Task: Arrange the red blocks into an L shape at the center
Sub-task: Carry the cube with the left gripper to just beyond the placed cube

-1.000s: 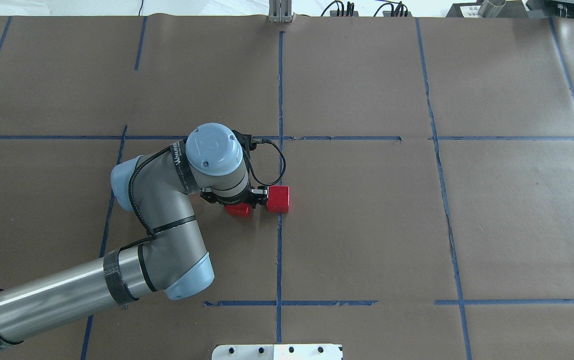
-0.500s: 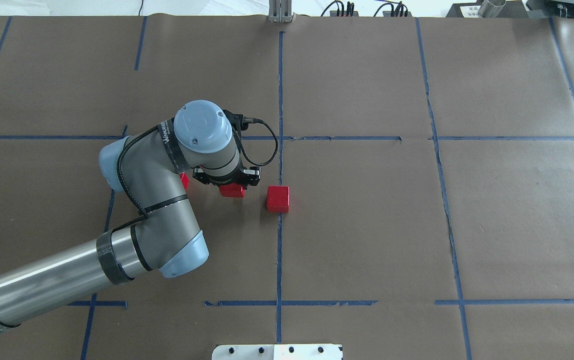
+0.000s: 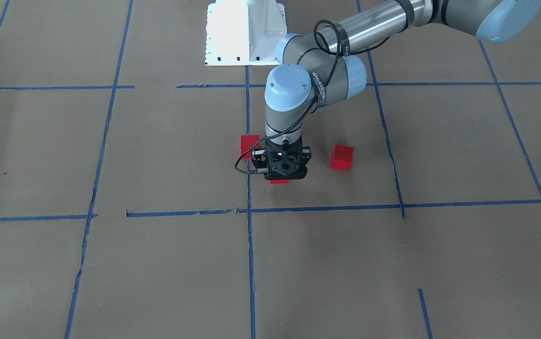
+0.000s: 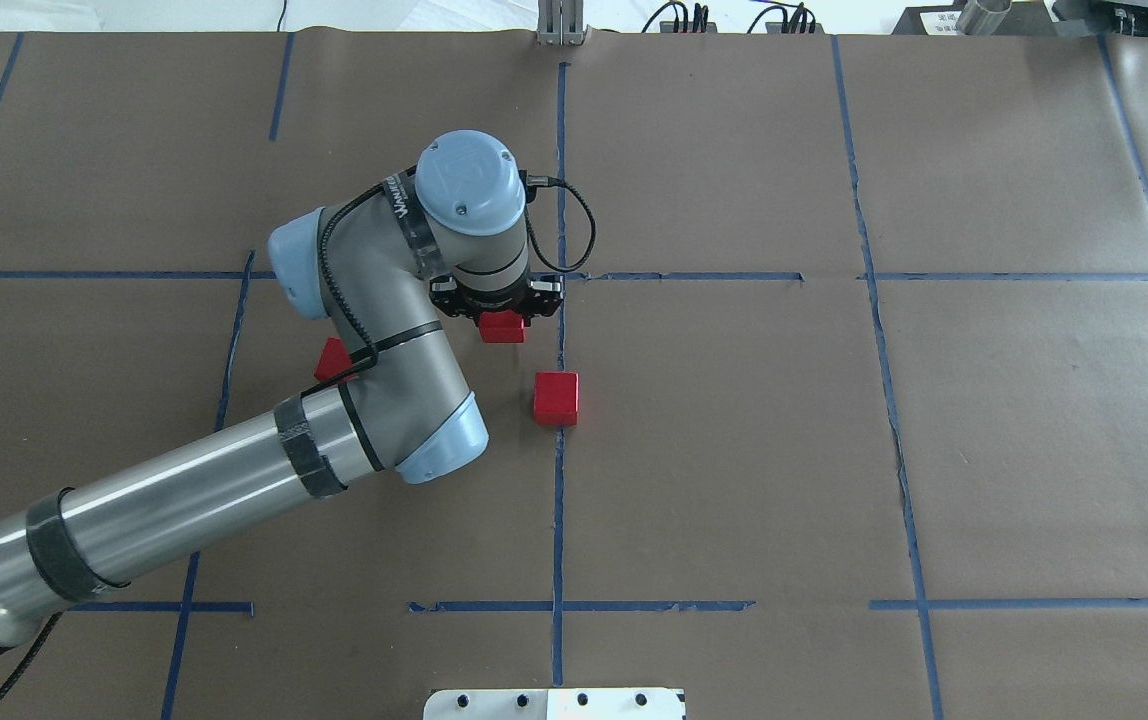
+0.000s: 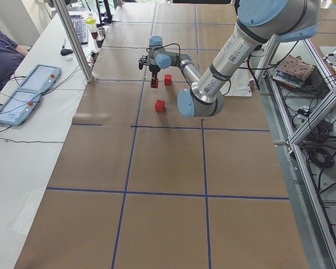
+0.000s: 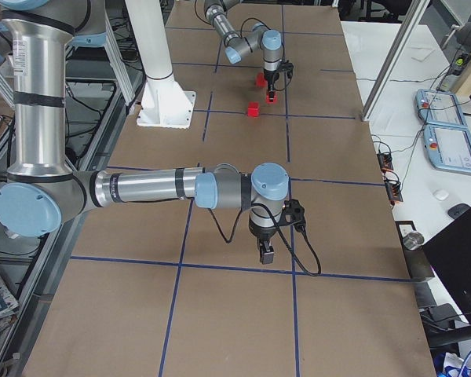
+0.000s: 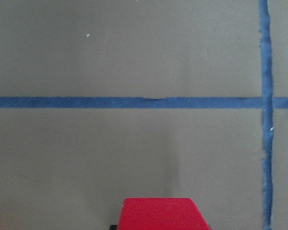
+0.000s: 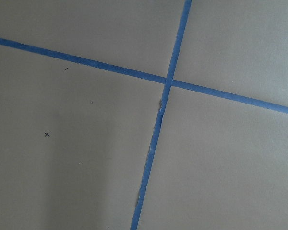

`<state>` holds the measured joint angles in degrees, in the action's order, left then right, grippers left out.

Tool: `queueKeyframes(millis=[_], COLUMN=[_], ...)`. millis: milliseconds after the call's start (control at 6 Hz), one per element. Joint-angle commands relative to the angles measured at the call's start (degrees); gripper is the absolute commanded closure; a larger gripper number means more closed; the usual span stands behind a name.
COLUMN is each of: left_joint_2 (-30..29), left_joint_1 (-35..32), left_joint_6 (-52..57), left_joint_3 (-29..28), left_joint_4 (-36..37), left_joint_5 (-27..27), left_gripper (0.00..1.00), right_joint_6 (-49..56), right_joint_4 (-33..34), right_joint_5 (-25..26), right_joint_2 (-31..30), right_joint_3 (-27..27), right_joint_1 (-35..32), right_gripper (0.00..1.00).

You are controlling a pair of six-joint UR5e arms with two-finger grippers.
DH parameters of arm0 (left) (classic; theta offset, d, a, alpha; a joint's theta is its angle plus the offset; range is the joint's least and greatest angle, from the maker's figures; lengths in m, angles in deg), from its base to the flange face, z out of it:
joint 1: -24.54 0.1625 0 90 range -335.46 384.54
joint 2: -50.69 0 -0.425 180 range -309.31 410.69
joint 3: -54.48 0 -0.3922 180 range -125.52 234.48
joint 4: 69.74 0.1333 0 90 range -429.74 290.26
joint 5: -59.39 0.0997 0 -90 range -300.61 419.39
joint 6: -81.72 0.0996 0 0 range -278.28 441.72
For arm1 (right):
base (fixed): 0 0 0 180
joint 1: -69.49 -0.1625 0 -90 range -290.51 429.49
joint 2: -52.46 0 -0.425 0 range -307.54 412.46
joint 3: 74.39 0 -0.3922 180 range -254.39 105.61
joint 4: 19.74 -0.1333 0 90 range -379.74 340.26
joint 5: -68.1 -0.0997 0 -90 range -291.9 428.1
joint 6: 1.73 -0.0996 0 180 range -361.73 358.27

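My left gripper (image 4: pixel 502 318) is shut on a red block (image 4: pixel 502 327) in the center cell (image 4: pixel 714 450), near its far tape line and just left of the middle blue line. The held block also shows at the bottom of the left wrist view (image 7: pixel 163 213) and as a sliver under the gripper (image 3: pixel 282 176) in the front view. A second red block (image 4: pixel 556 397) sits on the middle line. A third red block (image 4: pixel 332 358) lies left of it, partly behind my forearm. My right gripper (image 6: pixel 265 251) shows only in the exterior right view; I cannot tell if it is open or shut.
The white base plate (image 4: pixel 554 703) is at the near table edge. The right wrist view shows only brown paper and a blue tape crossing (image 8: pixel 168 80). Operator tablets (image 5: pixel 22 101) lie on a side table beyond the far edge.
My left gripper has carried its red block away from the block on the middle line, toward the far tape line. The third block has come into view.
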<state>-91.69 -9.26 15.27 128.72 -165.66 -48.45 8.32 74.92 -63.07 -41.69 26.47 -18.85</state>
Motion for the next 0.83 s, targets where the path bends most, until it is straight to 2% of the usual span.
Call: queueKeyframes(millis=[0, 667], left_joint_2=[-3.5, -3.9], left_joint_1=[2.0, 3.6], left_joint_6=[0.0, 0.2], left_joint_3=[-4.2, -4.2], left_joint_4=[-0.1, -0.1], left_joint_5=[-0.1, -0.1], left_gripper=[0.71, 0.71], right_joint_6=[-0.6, -0.5], right_joint_4=[0.0, 0.1], right_joint_5=[0.0, 0.0], right_joint_2=[0.0, 0.1], right_joint_3=[0.0, 0.0], right_joint_1=[0.0, 0.0], right_gripper=[0.00, 0.00])
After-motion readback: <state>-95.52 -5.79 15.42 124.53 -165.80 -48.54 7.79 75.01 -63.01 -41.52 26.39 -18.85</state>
